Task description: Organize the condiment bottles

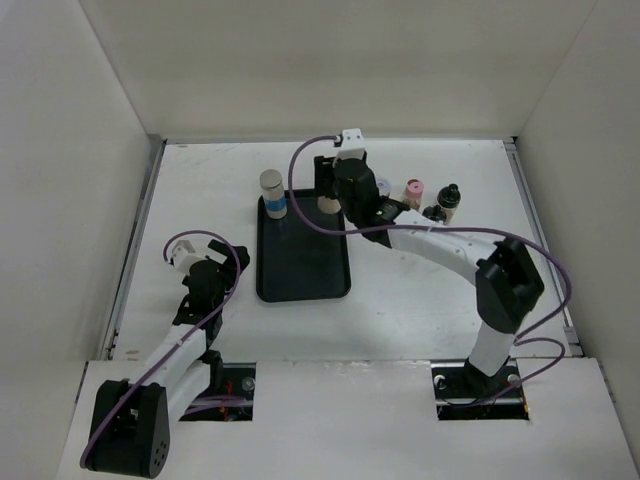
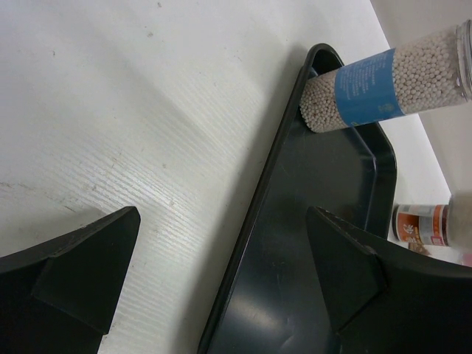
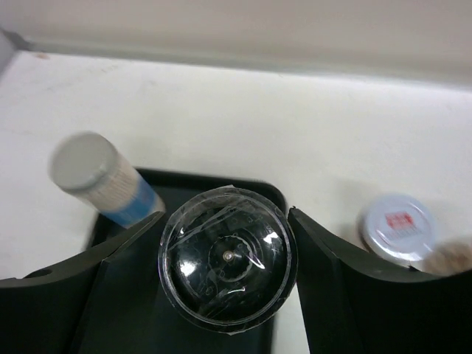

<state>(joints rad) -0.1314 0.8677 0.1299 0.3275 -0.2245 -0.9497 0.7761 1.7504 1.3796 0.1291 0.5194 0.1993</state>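
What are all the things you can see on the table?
table: 1, white, under everything
tray: 1, black, middle of table
blue-label jar: 1, grey lid, tray's far left corner
clear-top jar: 1, see-through lid, at tray's far right corner
white-lid jar: 1, on table just right of tray
pink-lid jar: 1, on table further right
black-lid jars: 2, right of pink-lid jar
left end effector: 1, black, open, at tray's left edge
right end effector: 1, black, gripping clear-top jar
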